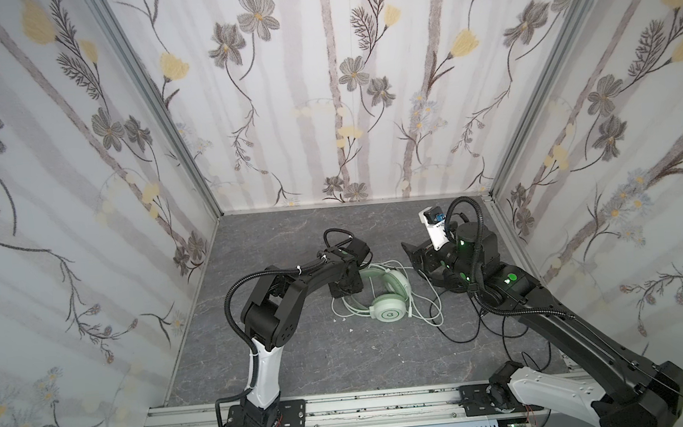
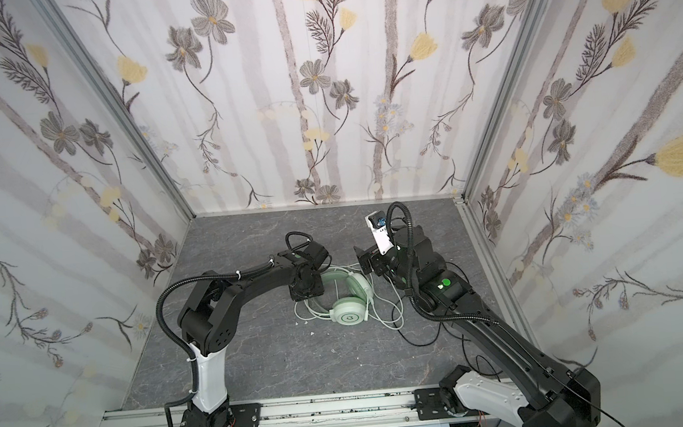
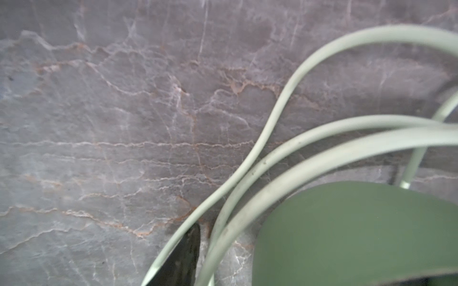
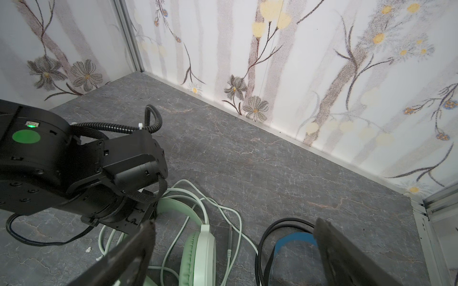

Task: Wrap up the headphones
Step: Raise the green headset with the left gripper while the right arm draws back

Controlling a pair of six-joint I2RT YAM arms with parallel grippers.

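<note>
Left hand (image 1: 345,286), whose width we cannot tell, sits beside the whitish cable (image 3: 260,146); we should pinch one strand only.

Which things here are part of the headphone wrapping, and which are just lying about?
Job: mint green headphones; their whitish cable; black headphones with blue inner band.
Lying about: small white scraps on the table.
</note>
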